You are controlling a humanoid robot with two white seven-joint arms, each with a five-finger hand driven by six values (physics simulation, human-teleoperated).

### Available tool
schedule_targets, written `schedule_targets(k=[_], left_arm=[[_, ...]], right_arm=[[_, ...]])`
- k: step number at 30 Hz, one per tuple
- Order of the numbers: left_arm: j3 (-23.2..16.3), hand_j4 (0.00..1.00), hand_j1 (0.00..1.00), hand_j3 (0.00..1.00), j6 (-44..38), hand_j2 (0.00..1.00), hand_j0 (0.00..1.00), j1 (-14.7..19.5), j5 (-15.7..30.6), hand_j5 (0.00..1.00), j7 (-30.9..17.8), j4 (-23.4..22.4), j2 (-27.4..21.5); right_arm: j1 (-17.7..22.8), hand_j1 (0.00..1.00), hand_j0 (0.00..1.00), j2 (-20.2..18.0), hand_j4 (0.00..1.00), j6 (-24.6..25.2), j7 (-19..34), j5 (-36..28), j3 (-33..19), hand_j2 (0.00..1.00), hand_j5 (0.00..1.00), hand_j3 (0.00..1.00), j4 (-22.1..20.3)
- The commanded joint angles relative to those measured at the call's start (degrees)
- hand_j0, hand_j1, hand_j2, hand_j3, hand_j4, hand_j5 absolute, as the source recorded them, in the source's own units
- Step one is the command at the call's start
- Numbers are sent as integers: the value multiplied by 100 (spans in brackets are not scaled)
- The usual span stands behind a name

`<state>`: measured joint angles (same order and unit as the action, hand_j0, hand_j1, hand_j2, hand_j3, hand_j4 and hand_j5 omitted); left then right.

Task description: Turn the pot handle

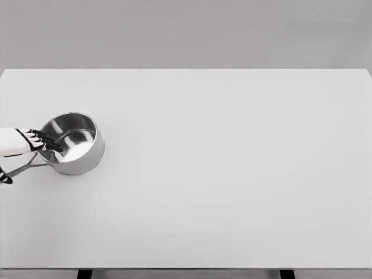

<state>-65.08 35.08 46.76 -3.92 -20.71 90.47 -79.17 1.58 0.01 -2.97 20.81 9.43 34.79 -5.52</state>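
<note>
Now the left hand [36, 141] reaches over the round, shiny steel pot [72, 143].

A shiny, polished steel pot [71, 143] with a mirror-bright inside and a slim bare-metal handle [24, 168]. It sits on a smooth, matt pale-grey worktop [232, 174]. The left hand [35, 140] looks like glossy white plastic, with dark fingers [49, 142].

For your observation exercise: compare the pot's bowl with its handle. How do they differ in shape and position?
The pot's bowl is round, wide and open-topped; the handle is a thin straight bar. The bowl sits further in on the table; the handle points to the left edge, below the left hand. Both are shiny metal.
</note>
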Motion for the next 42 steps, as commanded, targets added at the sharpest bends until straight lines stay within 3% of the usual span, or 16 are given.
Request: schedule_targets(k=[1, 13, 25, 36, 42], left_arm=[[48, 100, 100, 100, -8, 100, 100, 0, -30, 100, 5, -126, 7], [241, 100, 100, 100, -8, 100, 100, 61, -30, 100, -4, -873, 253], [329, 100, 100, 100, -8, 100, 100, 88, -39, 100, -4, -891, 297], [391, 100, 100, 100, -8, 100, 100, 132, -39, 100, -4, -1207, 455], [391, 100, 100, 100, -8, 100, 100, 316, 154, 100, 49, -1128, 403]], right_arm=[[0, 100, 100, -1, 100, -2, 2, -2, 1, 100, 100, 100, -2], [0, 100, 100, -1, 100, -2, 2, -2, 1, 100, 100, 100, -2], [0, 100, 100, -1, 100, -2, 2, -2, 1, 100, 100, 100, 7], [0, 100, 100, -1, 100, 7, 2, -2, 1, 100, 100, 100, 7], [0, 100, 100, -1, 100, 7, 2, -2, 1, 100, 100, 100, 7]])
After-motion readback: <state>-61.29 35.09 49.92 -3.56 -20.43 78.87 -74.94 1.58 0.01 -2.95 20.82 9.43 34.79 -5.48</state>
